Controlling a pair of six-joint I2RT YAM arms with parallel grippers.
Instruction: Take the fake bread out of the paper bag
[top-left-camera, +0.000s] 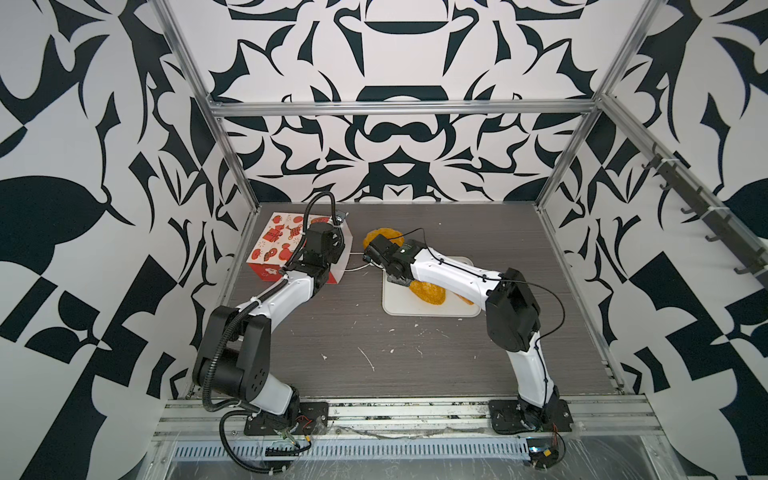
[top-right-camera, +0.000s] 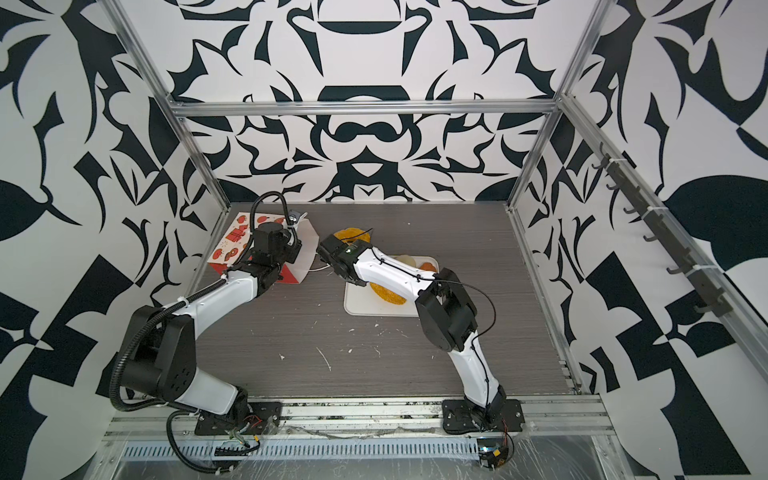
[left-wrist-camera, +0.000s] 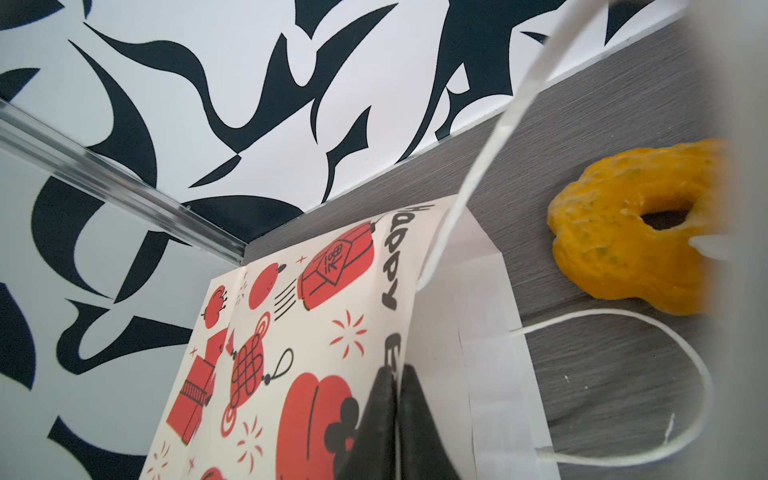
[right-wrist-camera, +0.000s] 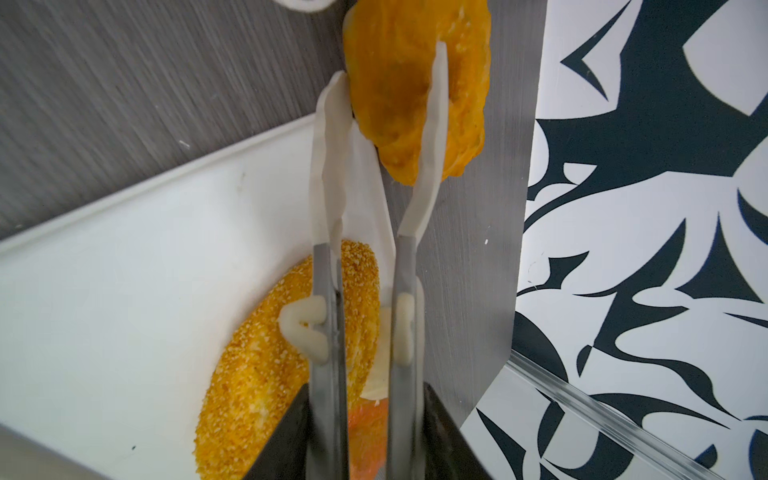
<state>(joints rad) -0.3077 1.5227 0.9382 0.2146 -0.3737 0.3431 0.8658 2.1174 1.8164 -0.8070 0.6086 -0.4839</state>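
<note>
In both top views the paper bag (top-left-camera: 278, 245) (top-right-camera: 232, 245) is lying on its side at far left, the twisted ring (top-left-camera: 382, 235) (top-right-camera: 353, 236) just beyond its mouth; a flaky piece (top-left-camera: 428, 293) (top-right-camera: 388, 295) is resting on the white tray (top-left-camera: 390, 307) (top-right-camera: 353, 307). In the left wrist view the bag's printed wall is being pinched by the clenched left gripper (left-wrist-camera: 397, 374). In the right wrist view the ring is yet to be grasped by the right gripper (right-wrist-camera: 390, 70). The ring seems yet to be trayed; the bag's inside is hidden
</note>
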